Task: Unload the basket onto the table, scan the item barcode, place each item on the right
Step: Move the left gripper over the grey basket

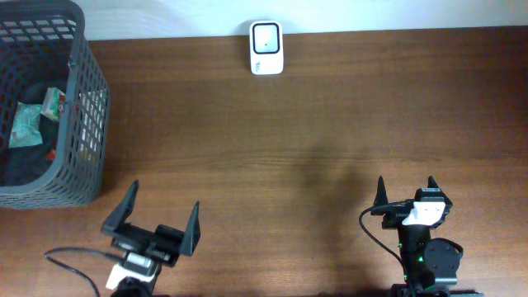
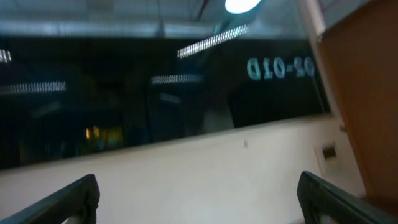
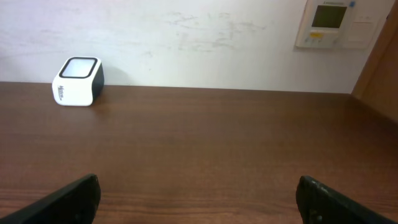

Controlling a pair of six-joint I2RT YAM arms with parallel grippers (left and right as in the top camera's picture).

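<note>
We see a brown surface with a grey basket at its far left corner. Our left gripper and right gripper sit spread and empty along the near edge. A white scanner rests midway along the far edge, and packets lie in the basket.

The left gripper faces a dark window (mirrored lettering shows on the glass, blurred), with a pale wall below and a wooden panel at right; its jaws stand wide apart.
</note>
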